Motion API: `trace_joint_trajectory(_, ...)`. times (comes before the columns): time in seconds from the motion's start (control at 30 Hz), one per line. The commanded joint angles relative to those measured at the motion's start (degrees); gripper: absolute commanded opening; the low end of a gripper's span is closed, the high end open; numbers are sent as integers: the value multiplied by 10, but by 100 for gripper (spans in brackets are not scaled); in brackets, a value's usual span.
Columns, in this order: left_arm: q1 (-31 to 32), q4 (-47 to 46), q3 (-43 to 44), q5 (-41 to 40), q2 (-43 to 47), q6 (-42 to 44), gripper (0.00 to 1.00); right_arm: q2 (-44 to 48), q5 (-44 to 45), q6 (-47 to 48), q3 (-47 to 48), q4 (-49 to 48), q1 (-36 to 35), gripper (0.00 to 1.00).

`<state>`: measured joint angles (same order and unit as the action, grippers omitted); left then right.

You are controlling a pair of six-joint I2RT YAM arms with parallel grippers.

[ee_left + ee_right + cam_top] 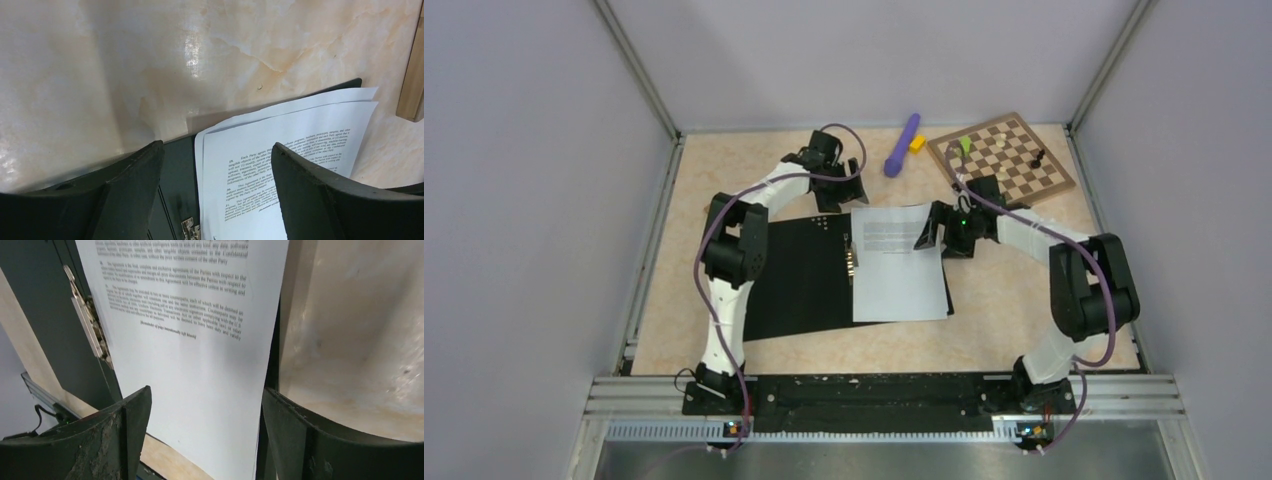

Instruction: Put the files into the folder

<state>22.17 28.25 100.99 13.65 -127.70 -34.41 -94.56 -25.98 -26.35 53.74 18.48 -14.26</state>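
Folder (799, 275): lies open on the pale marbled surface (1004, 310), black inner faces up.
Files (899, 270): white printed sheets lying flat on the folder's right half, beside its metal clip (90, 322).
Left pincer (216, 147): jaws spread wide, holding nothing, at the folder's far edge near the sheets' far left corner.
Right pincer (206, 391): jaws spread wide, holding nothing, over the sheets' far right part.
Chessboard (1001, 158): far right corner, apart from the folder.
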Motion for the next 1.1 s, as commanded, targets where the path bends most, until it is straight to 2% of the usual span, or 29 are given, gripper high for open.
trace_joint_trajectory(0.0,-4,47,40,-23,68,20,83,-29,51,14,96,9,-3,80)
trace_joint_trajectory(0.17,-28,113,31,-56,101,23,84,-103,100,-8,180,32,-1,80)
trace_joint_trajectory(0.37,-70,109,-73,-55,164,30,85,-176,143,-13,236,35,-1,80)
trace_joint_trajectory(0.73,-93,122,-246,-81,254,14,85,-232,119,-4,304,47,-19,80)
trace_joint_trajectory(0.87,-94,98,-273,-74,253,25,85,-237,113,-7,311,43,-28,80)
trace_joint_trajectory(1.07,-93,90,-255,-60,187,45,85,-237,113,-10,327,42,-35,80)
